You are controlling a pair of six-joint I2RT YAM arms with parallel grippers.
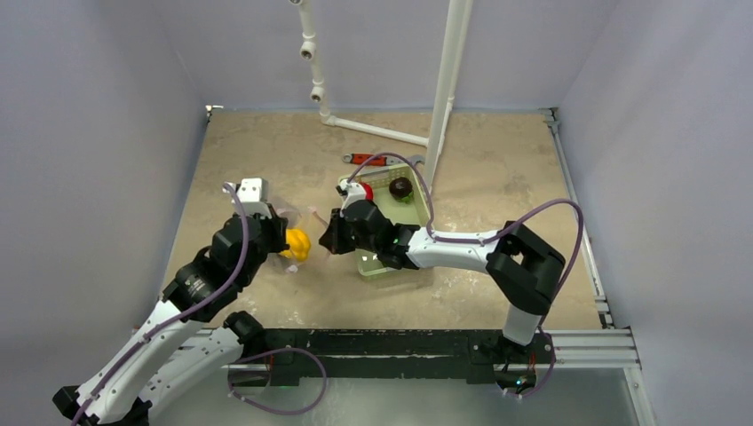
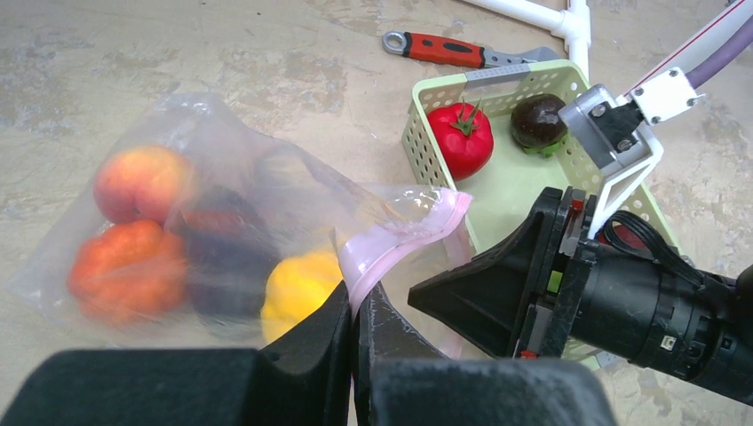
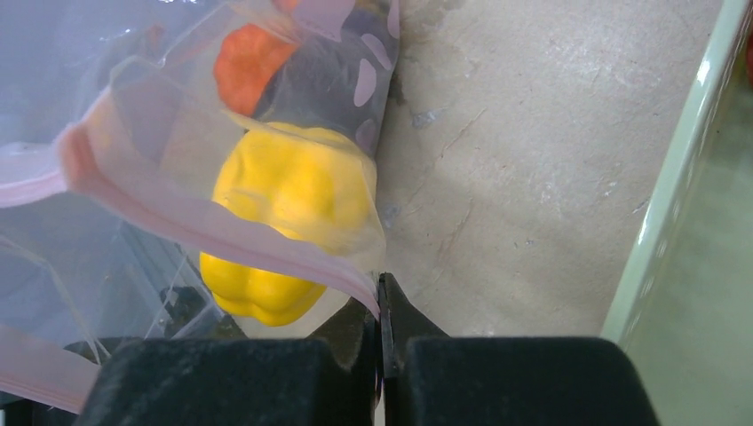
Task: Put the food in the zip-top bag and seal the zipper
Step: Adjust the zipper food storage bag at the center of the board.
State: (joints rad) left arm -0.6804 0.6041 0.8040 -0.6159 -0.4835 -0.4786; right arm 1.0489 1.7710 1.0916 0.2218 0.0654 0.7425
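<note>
The clear zip-top bag (image 2: 178, 186) lies on the table and holds a peach-coloured fruit (image 2: 142, 182), an orange piece (image 2: 124, 271), a dark purple piece (image 2: 222, 266) and a yellow pepper (image 2: 297, 288). Its pale pink zipper (image 2: 408, 226) curls up between the grippers. My left gripper (image 2: 355, 306) is shut on the zipper. My right gripper (image 3: 380, 297) is shut on the zipper's other end (image 3: 266, 244), beside the yellow pepper (image 3: 284, 213). In the top view both grippers (image 1: 277, 238) (image 1: 330, 232) meet at the bag (image 1: 297, 222). A red tomato (image 2: 462, 138) and a dark piece (image 2: 537, 124) lie in the green basket.
The light green basket (image 2: 515, 191) (image 1: 404, 209) stands right of the bag, under my right arm. A red-handled wrench (image 2: 444, 51) lies behind it. A white pipe frame (image 1: 444, 80) rises at the back centre.
</note>
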